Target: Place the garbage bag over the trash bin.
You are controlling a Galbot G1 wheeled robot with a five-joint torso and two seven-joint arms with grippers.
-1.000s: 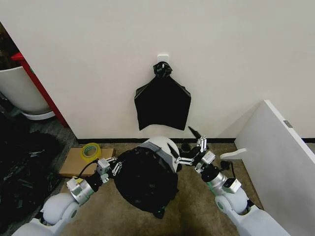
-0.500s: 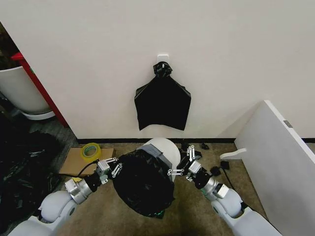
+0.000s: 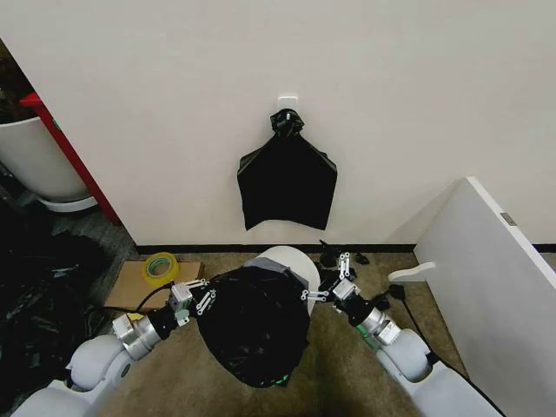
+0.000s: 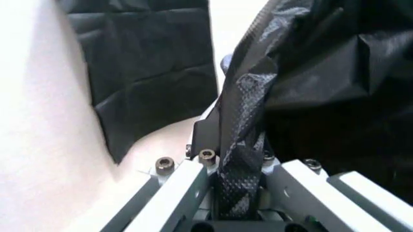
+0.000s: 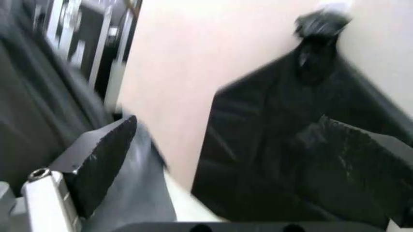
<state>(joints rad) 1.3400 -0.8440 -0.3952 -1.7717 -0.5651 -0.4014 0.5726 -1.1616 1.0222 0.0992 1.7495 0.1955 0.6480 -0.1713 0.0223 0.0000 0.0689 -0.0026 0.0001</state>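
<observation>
1. My left gripper (image 3: 193, 295) sits at the left side of the trash bin (image 3: 291, 261), its jaws clamped on a pinched fold of the garbage bag (image 3: 254, 323); the left wrist view shows embossed black film squeezed between the fingers (image 4: 187, 183).
2. My right gripper (image 3: 330, 282) stands with its pads spread wide just beside the bag's right edge, holding nothing. The right wrist view looks past the open fingers (image 5: 103, 154) to the wall.
3. The bag drapes over the near part of the bin, covering most of the mouth; only the far arc of white rim shows bare. The bin stands on the floor just below the folded black bundle (image 3: 287, 178) hanging on the wall.
4. To do this step well, I would take the right edge of film low, near the hem, then keep both sides taut and level so the opening spans the rim rather than slipping inside.
5. The film is thin, glossy and wrinkled, so it probably bunches and slides easily. The bin is smooth, round, hard plastic; whether the film is hooked over the near rim I cannot tell.
</observation>
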